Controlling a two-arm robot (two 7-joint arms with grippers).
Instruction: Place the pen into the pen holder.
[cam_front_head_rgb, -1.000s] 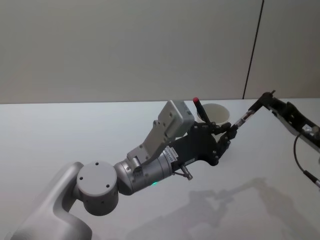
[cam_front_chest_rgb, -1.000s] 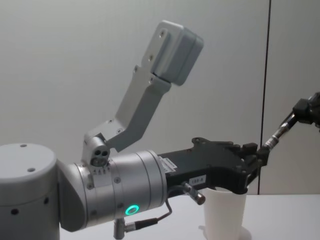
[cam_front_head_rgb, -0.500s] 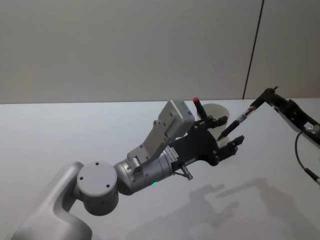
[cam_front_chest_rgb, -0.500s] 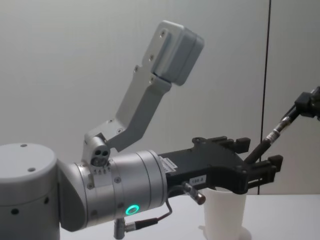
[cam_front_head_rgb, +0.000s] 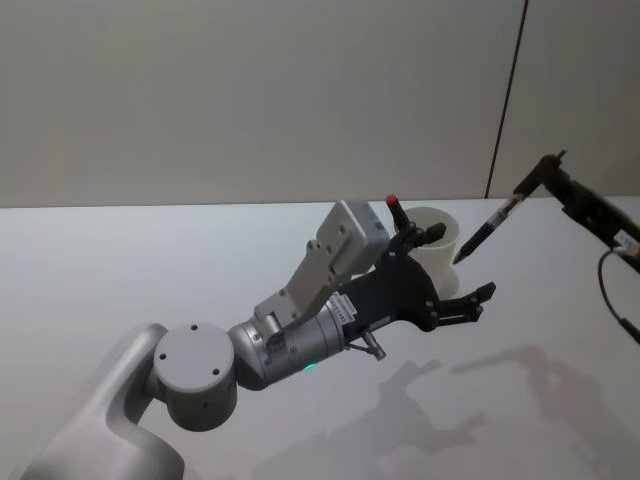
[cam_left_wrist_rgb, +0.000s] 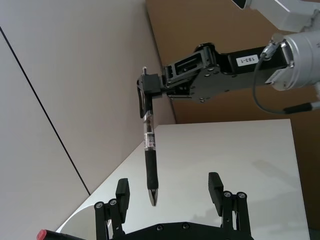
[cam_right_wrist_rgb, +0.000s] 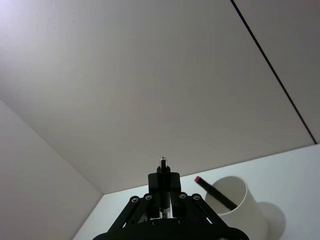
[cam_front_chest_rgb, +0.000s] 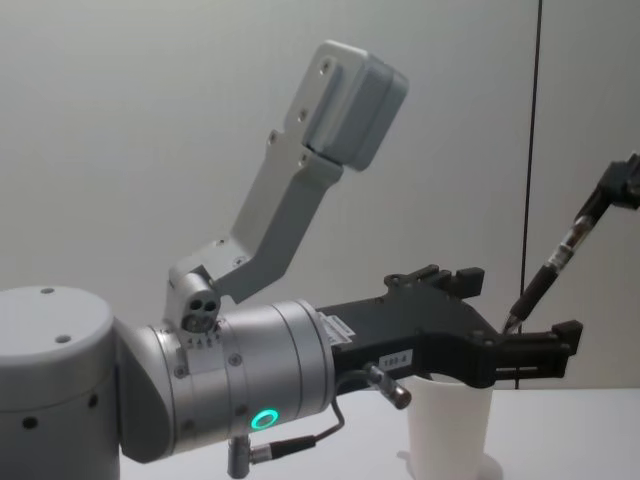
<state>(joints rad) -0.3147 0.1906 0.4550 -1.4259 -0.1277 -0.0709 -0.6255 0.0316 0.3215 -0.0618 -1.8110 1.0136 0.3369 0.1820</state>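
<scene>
The pen (cam_front_head_rgb: 490, 226) is black with a clear section and hangs slanted in the air, tip down. My right gripper (cam_front_head_rgb: 537, 178) is shut on its top end, also seen in the left wrist view as the pen (cam_left_wrist_rgb: 149, 162) under the right gripper (cam_left_wrist_rgb: 147, 86). My left gripper (cam_front_head_rgb: 455, 265) stands open just below the tip, its fingers (cam_left_wrist_rgb: 215, 183) apart on either side and touching nothing. The pen holder (cam_front_head_rgb: 436, 240), a white paper cup (cam_front_chest_rgb: 450, 425), stands on the table behind the left gripper (cam_front_chest_rgb: 510, 305).
A second pen with a red end (cam_front_head_rgb: 394, 207) leans inside the cup, also visible as the red-ended pen (cam_right_wrist_rgb: 212, 190). The white table (cam_front_head_rgb: 150, 260) stretches wide to the left. The left arm's bulky wrist (cam_front_head_rgb: 310, 335) lies low across the middle.
My left gripper opened and let go of the pen's lower end. The right gripper kept the pen and carried it up and to the right, clear of the left fingers.
</scene>
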